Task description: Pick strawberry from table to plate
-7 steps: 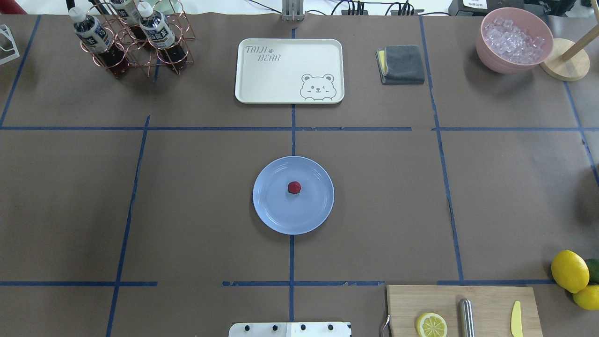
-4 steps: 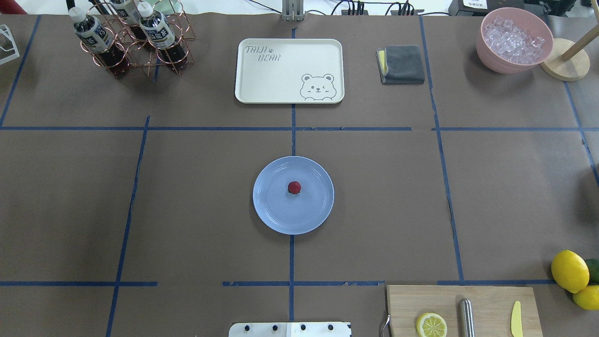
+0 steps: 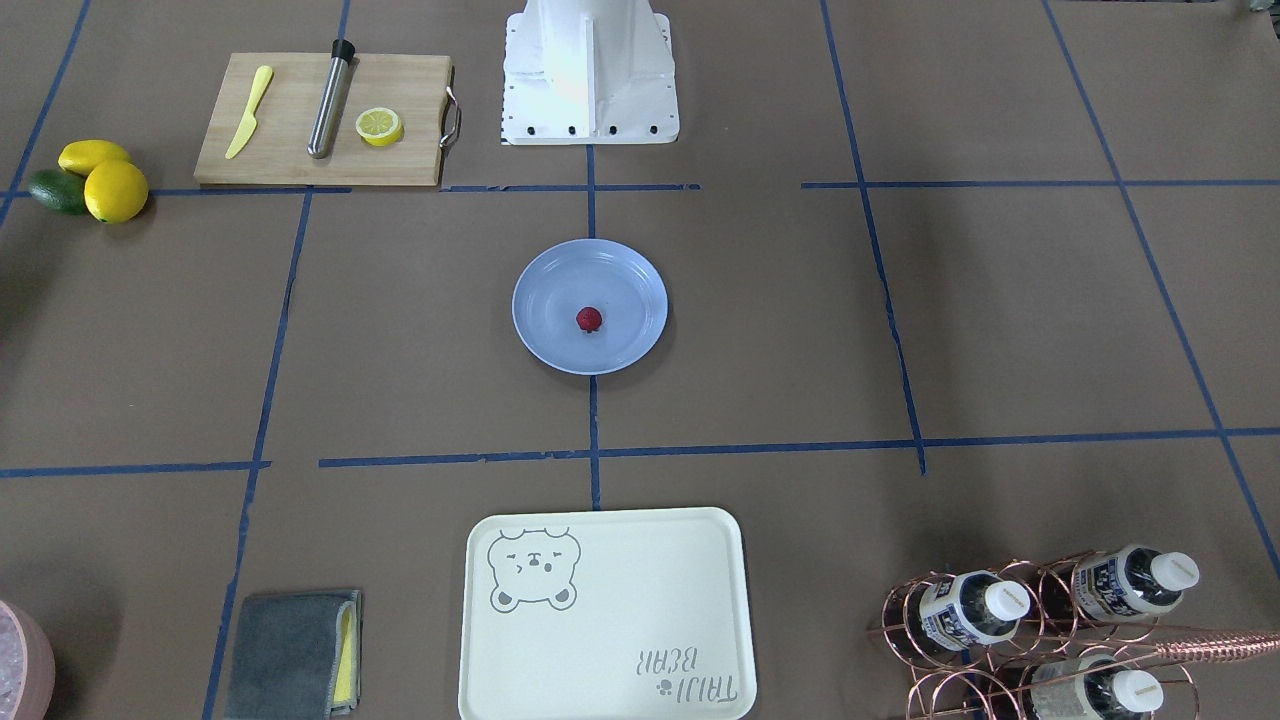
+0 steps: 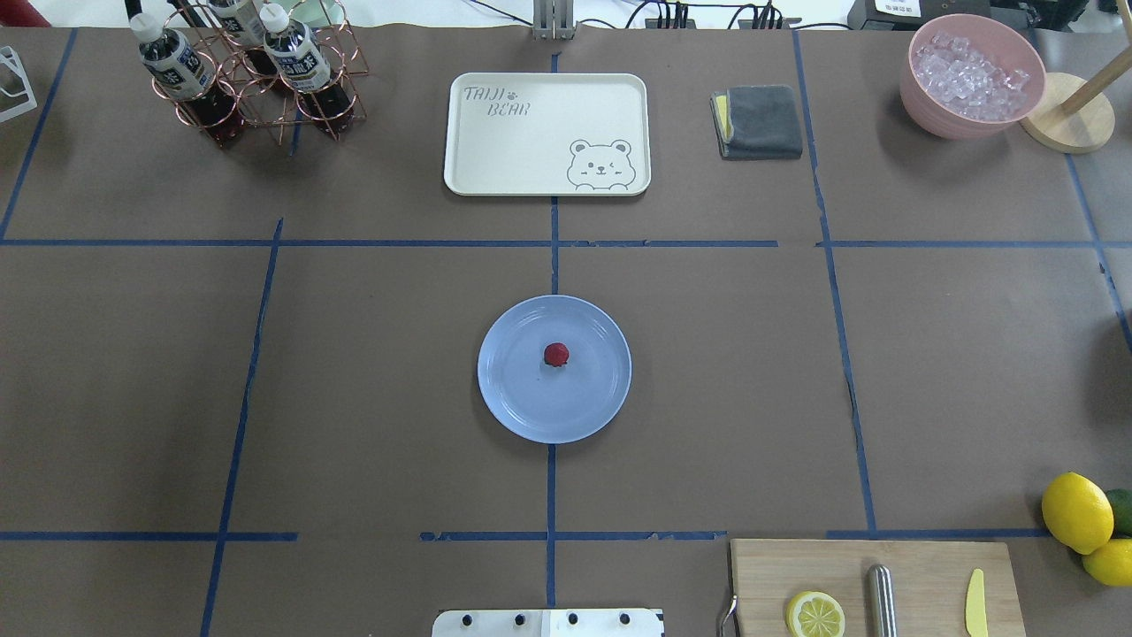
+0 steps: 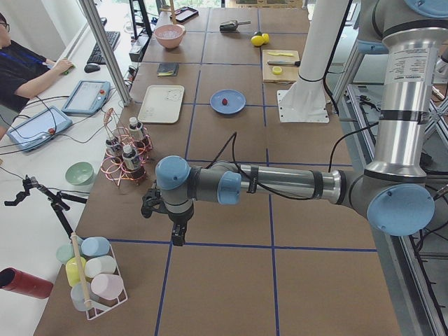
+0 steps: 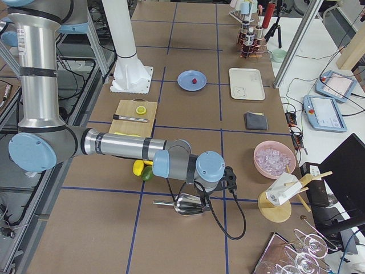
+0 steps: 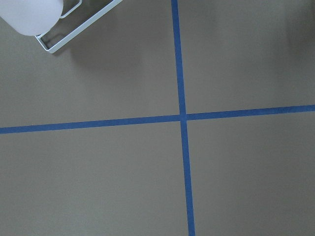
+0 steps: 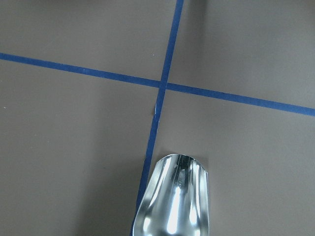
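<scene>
Here's the strawberry (image 4: 555,355), a small rounded dark-red berry sitting close to the middle of the plate (image 4: 513,402), vivid against the pale blue dish; its skin is too small to read for texture. The plate lies flat on the table (image 4: 398,354), right on a blue tape line. Out at one end, the left gripper (image 5: 179,236) points down over the brown paper, just above a crossing of tape lines, and the berry is well apart from it, far along the table. At the other end, the right gripper (image 6: 201,197) hangs directly over a shiny metal scoop (image 8: 174,196), the berry again well apart from it. Whether either pair of fingers is spread or pressed together, you cannot tell from here.
</scene>
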Robot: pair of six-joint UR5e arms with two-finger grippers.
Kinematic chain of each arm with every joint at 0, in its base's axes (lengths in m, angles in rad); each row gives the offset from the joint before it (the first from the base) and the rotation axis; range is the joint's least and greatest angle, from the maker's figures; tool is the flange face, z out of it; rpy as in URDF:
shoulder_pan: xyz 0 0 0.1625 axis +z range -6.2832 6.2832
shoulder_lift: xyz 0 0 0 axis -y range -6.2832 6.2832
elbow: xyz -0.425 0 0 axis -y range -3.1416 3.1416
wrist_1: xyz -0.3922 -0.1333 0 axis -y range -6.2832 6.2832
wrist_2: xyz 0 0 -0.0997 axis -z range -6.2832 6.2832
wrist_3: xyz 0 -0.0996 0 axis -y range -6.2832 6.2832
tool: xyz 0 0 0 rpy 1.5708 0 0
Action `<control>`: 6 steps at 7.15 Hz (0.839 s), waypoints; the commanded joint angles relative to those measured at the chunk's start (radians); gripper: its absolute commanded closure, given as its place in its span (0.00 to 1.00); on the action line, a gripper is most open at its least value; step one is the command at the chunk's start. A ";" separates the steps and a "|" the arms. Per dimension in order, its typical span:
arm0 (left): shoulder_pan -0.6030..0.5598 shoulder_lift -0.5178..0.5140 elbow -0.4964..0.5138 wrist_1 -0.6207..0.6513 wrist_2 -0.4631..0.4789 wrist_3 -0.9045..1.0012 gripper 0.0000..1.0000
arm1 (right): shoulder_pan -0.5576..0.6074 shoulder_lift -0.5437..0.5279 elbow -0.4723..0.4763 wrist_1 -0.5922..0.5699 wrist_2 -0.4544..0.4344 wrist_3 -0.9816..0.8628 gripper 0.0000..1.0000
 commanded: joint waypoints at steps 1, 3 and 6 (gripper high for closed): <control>0.000 0.001 -0.001 0.000 0.000 0.000 0.00 | 0.003 -0.003 0.003 0.009 0.002 0.009 0.00; 0.000 0.001 0.000 0.000 0.002 0.000 0.00 | 0.003 -0.003 0.005 0.010 0.009 0.016 0.00; 0.000 0.003 0.000 0.000 0.000 0.000 0.00 | 0.003 -0.002 0.010 0.013 0.006 0.082 0.00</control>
